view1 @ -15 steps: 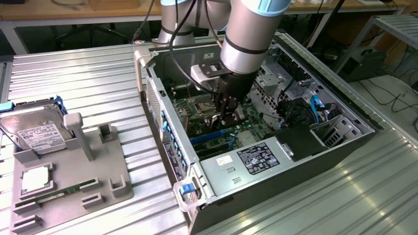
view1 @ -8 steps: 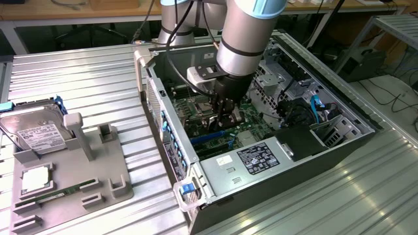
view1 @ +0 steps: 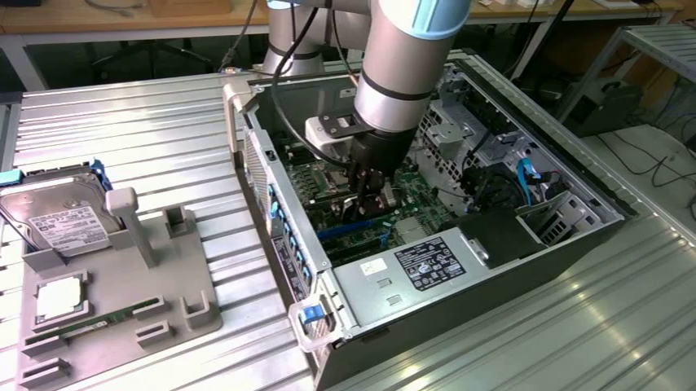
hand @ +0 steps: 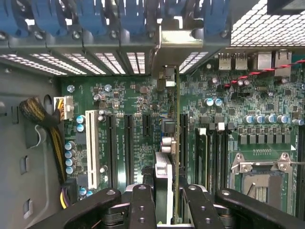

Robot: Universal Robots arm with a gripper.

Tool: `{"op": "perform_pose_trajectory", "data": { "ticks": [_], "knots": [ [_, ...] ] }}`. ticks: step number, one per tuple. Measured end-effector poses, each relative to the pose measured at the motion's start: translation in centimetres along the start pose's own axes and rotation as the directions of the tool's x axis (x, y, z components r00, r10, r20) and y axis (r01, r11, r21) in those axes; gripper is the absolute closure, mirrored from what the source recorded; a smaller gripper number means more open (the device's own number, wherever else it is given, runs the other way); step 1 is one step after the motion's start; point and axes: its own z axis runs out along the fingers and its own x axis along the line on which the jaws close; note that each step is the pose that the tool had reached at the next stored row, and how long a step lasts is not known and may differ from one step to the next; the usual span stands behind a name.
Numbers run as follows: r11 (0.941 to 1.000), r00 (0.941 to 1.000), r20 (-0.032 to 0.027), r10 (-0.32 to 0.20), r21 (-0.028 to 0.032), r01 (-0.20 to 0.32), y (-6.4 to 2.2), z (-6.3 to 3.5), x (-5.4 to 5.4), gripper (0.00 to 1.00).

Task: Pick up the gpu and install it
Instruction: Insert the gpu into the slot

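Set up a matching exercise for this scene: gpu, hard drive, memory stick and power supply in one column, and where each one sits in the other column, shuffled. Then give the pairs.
Things
1. gpu
2. hard drive
3. memory stick
4. power supply

Places
A. lying flat in a low slot of the grey holder
B. fixed in a corner of the computer case, label facing up
C. held on edge by the gripper, over the motherboard
D. propped at an angle in the grey holder, white label showing

Pairs: 1-C, 2-D, 3-A, 4-B
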Motion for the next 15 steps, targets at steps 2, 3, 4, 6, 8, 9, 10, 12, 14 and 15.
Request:
{"op": "perform_pose_trajectory", "data": {
  "ticks": [2,3,4,6,8,9,10,12,14,15],
  "knots": [
    [1.0000,1.0000,0.0000,0.000,-0.0001,0.000,0.11,0.07,0.01,0.72],
    [1.0000,1.0000,-0.0002,0.000,-0.0001,0.000,0.16,0.09,0.01,0.72],
    [1.0000,1.0000,-0.0002,0.000,-0.0002,0.000,0.20,0.11,0.01,0.72],
    [1.0000,1.0000,0.0000,0.000,-0.0001,0.000,0.24,0.17,0.01,0.72],
    [1.0000,1.0000,-0.0002,0.000,-0.0002,0.000,0.25,0.21,0.01,0.72],
    [1.0000,1.0000,-0.0003,0.000,-0.0002,0.000,0.26,0.22,0.01,0.72],
    [1.0000,1.0000,-0.0001,0.000,-0.0001,0.000,0.26,0.23,0.01,0.72],
    [1.0000,1.0000,-0.0001,0.000,-0.0001,0.000,0.26,0.23,0.01,0.72],
    [1.0000,1.0000,0.0000,0.000,-0.0001,0.000,0.27,0.24,0.01,0.72],
    [1.0000,1.0000,-0.0001,0.000,-0.0001,0.000,0.28,0.25,0.01,0.72]
  ]
}}
